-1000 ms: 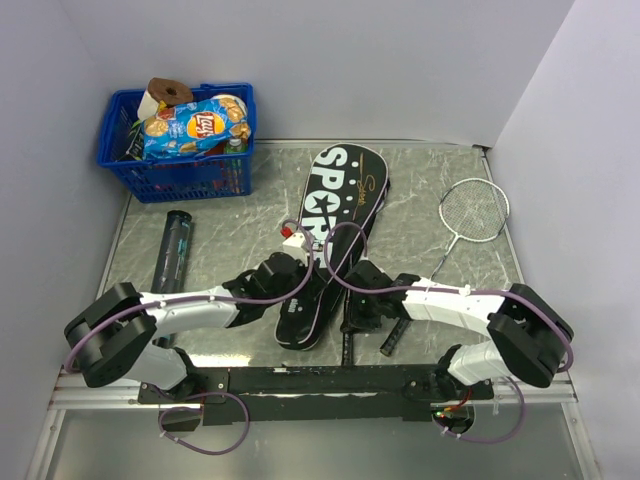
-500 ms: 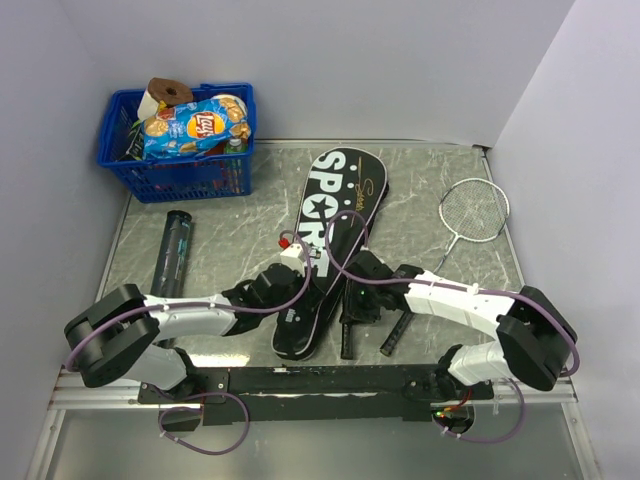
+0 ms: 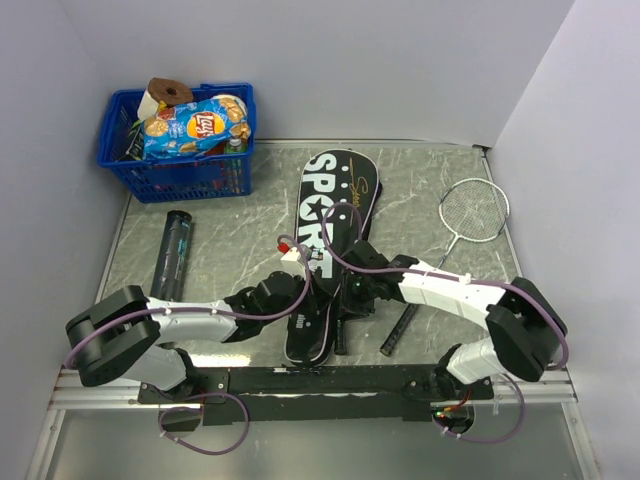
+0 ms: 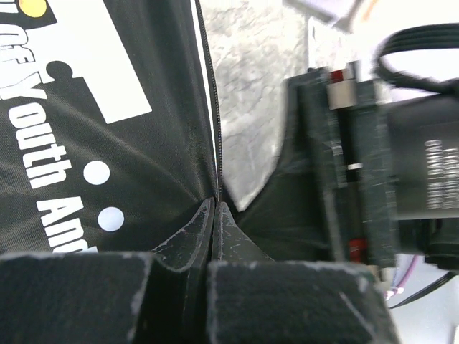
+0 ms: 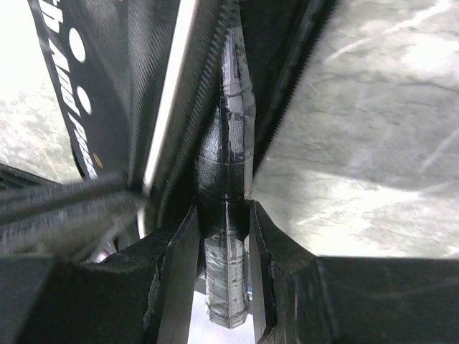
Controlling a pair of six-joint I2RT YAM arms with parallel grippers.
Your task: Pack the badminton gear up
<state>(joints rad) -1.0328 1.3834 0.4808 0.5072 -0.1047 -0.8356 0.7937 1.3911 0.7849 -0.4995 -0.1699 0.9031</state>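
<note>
Cover (image 4: 107,143) edge pinched in left gripper (image 4: 215,215); racket handle (image 5: 228,143) clamped in right gripper (image 5: 222,215).

Table (image 3: 230,260): grey marble-look top. Far-left corner: blue basket (image 3: 175,170) loaded with snack packs, sitting flat. Just on the near side of it, by the left edge: dark tube (image 3: 174,252) on its side, long axis running near-far. Centre: black cover (image 3: 335,195), "SPORT" lettering up, wide end far, narrow end near, slightly skewed. Right side: silver racket (image 3: 473,208) flat, head close to the far-right corner, black grip angled in toward near-centre. Second racket (image 3: 341,338): only its black grip shows, at the cover's narrow end; right wrist view has it running in under the cover's edge.
</note>
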